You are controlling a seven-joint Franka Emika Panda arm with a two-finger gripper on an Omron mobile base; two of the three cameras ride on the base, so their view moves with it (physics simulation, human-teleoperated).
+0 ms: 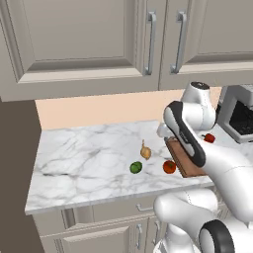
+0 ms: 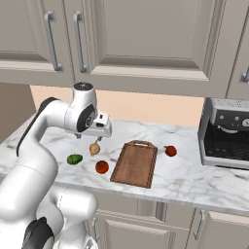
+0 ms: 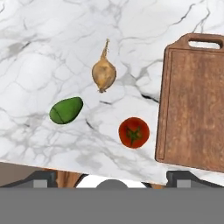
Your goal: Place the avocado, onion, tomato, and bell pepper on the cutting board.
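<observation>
Round glossy tomato [image 3: 134, 132], marble counter [image 3: 43, 43]

- My arm [image 2: 34, 146] is glossy white, built of thick rounded links that swell like smooth shells at each bend.
- Dark, near-black bands mark my joints; one runs as a long curved stripe down the link [image 1: 185, 136] nearest the left base camera.
- A round dark collar with a grey ring sits low on my base link [image 1: 215, 237].
- My wrist [image 2: 83, 109] ends in a white cylinder with a flat dark cap on top and a dark round disc on its side.
- My hand [image 2: 97, 127] is a small boxy white block with a few tiny dark marks, and short dark fingers beneath.
</observation>
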